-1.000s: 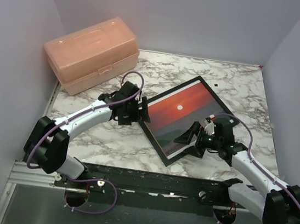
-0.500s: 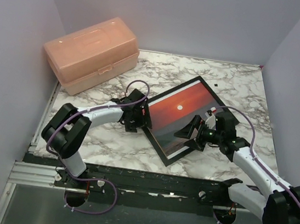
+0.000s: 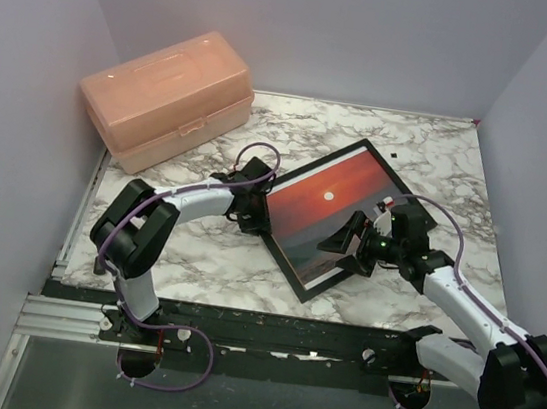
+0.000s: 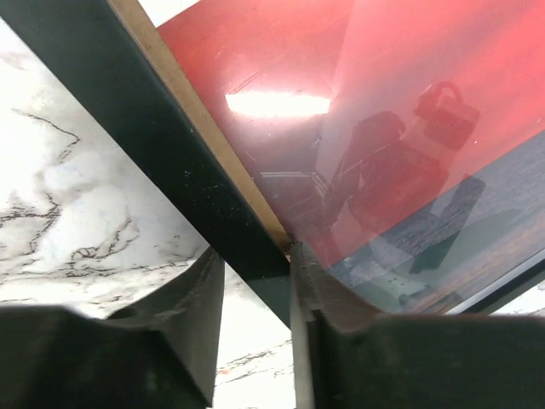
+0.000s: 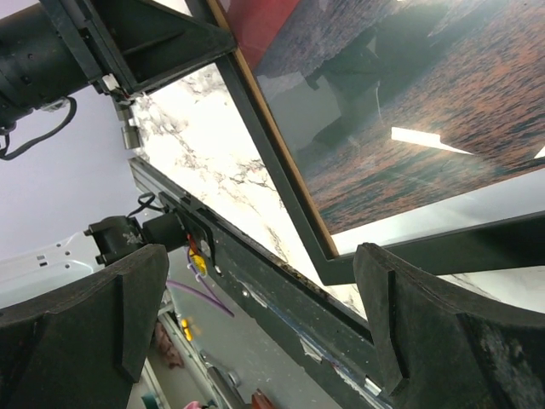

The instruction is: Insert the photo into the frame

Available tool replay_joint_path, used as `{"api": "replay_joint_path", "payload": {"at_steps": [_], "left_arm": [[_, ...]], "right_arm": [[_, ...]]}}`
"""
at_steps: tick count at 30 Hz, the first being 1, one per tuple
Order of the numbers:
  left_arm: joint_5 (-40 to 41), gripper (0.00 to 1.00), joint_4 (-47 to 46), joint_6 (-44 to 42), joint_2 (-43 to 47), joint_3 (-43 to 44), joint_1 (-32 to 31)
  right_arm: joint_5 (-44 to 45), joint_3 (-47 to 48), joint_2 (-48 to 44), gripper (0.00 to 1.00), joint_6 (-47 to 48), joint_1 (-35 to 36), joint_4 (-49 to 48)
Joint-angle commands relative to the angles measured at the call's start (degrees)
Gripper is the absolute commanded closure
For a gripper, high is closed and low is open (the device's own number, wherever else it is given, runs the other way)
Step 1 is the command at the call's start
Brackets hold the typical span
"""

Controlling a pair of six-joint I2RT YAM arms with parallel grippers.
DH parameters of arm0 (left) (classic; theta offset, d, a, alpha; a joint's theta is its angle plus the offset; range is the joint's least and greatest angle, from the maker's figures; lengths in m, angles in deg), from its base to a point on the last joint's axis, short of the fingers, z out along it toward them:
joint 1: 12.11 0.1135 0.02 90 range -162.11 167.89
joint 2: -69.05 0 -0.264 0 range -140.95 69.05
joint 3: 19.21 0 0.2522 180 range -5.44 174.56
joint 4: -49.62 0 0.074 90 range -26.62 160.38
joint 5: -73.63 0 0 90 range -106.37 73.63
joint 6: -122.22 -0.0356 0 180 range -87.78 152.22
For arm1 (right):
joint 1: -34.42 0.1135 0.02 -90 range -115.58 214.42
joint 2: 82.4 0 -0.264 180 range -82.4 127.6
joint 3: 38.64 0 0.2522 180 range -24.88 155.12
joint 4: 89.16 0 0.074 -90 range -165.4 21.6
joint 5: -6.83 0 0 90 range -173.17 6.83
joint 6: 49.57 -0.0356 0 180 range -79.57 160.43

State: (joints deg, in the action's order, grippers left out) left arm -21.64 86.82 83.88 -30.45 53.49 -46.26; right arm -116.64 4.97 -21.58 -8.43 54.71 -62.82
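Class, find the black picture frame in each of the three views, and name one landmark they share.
Top external: the frame lies mid-table, turned diagonally.
Left wrist: its black bar runs from upper left down between the fingers.
Right wrist: its corner sits centre, low.
Shared landmark: the photo of the sunset.

My two arms have white link shells between bulky black joint housings. A purple cable loops along each arm. My left tool (image 3: 258,210) and right tool (image 3: 357,242) are matte black, with thick wedge-shaped fingers (image 5: 417,328). Both bases sit on a black rail.
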Motion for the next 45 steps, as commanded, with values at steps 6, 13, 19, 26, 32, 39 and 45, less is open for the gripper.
{"api": "replay_joint_path", "payload": {"at_steps": [6, 13, 19, 26, 32, 39, 45], "left_arm": [[5.58, 0.95, 5.54, -12.24, -1.83, 1.85, 5.76], [11.85, 1.0, 15.07, -25.77, -4.26, 11.95, 5.94], [12.63, 1.0, 17.6, -32.02, -8.91, 16.8, 7.04], [12.71, 1.0, 18.22, -33.57, -13.0, 22.4, 8.04], [13.77, 1.0, 20.99, -34.47, -18.55, 30.23, 8.22], [14.77, 1.0, 26.03, -35.87, -23.94, 39.26, 8.58], [12.83, 0.87, 26.09, -35.2, -23.97, 39.44, 8.58]], "right_arm": [[6.65, 2.27, 1.52, 0.0, 4.24, 0.29, 3.87], [12.53, 7.75, 5.09, 0.0, 8.7, -0.61, 7.56], [14.49, 10.2, 6.36, 0.0, 12.31, -8.42, 9.38], [14.34, 11.13, 8.6, 0.0, 16.31, -21.76, 10.0], [10.98, 11.75, 11.15, 0.0, 16.55, -25.04, 8.82], [10.11, 11.68, 10.73, 0.0, 16.64, -25.14, 8.72], [9.41, 11.12, 9.59, 0.0, 16.63, -25.14, 9.48]]}}
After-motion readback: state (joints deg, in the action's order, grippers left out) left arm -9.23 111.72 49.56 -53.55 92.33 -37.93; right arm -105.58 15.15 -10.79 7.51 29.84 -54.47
